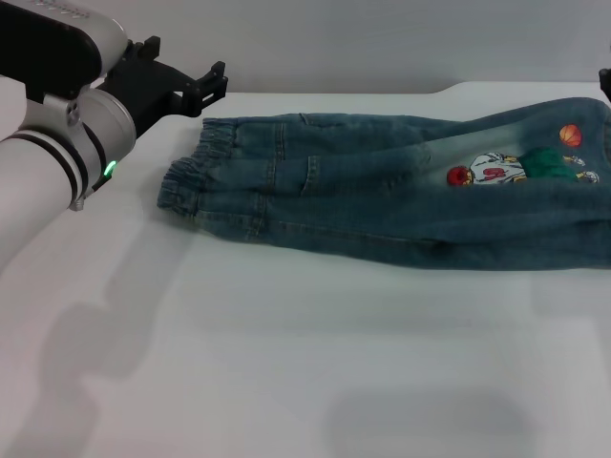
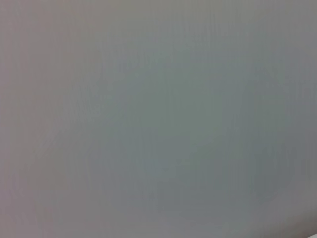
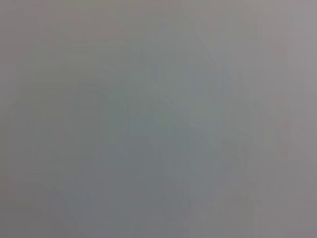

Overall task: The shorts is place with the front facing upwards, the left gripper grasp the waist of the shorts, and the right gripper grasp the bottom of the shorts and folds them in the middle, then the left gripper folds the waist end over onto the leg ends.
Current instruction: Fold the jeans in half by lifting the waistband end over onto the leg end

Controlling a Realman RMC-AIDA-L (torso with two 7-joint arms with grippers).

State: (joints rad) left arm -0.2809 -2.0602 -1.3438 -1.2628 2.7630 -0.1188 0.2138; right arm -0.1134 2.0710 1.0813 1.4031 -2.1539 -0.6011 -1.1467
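Faded blue shorts (image 1: 382,196) lie folded lengthwise, cartoon print showing.

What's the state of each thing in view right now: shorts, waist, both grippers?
shorts: lying on the white table, already folded lengthwise, cartoon print facing up.
waist: gathered, flat on the table, not gripped.
left gripper: open, raised behind the waist end, not touching it.
right gripper: only a sliver at the head view's right edge.
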